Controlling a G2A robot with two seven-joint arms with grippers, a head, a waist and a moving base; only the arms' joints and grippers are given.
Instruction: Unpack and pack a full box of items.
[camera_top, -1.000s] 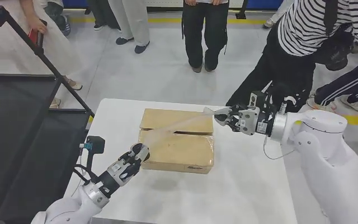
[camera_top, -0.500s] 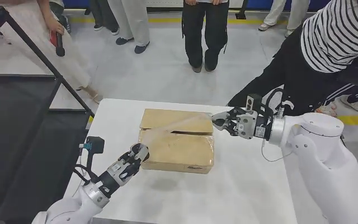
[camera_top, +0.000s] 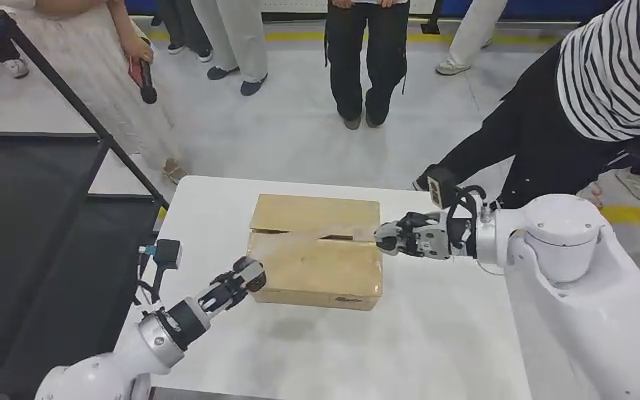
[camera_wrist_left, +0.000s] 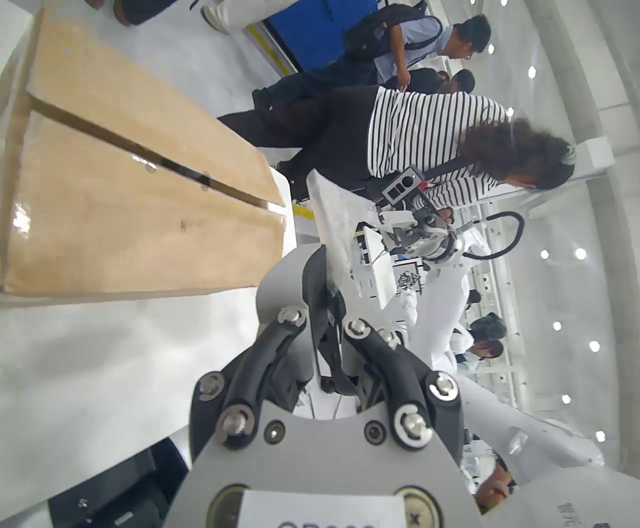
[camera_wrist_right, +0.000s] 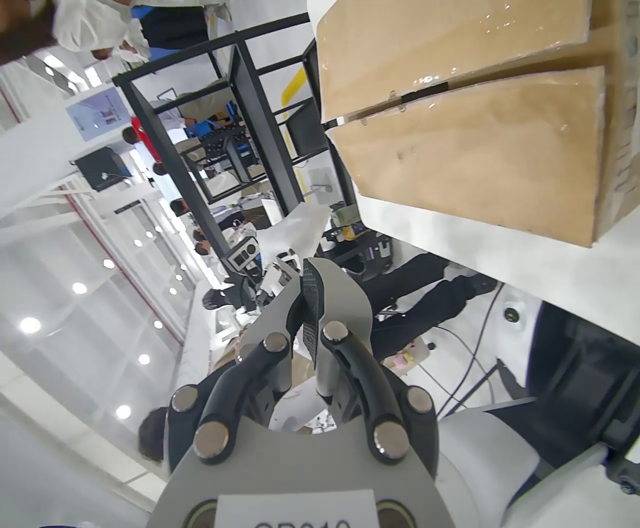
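Cardboard box (camera_top: 322, 272), clear tape strip (camera_top: 305, 242) pinched between left tool (camera_top: 255, 272) and right tool (camera_top: 381, 238), latter drawn nearer box

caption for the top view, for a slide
Left gripper and right gripper hold a clear strip stretched over the cardboard box.

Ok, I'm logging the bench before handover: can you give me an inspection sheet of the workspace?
Surface: white table, box near its middle.
Job's things: cardboard box, flaps shut with a narrow slit between; clear strip held above it between the grippers.
Clutter: nothing seen.
Grippers: left gripper by the box's near left corner, shut on the strip; right gripper at the box's right side, shut on its other end.
Cables: black cable looped at the right wrist.
Surroundings: black rack left of the table.
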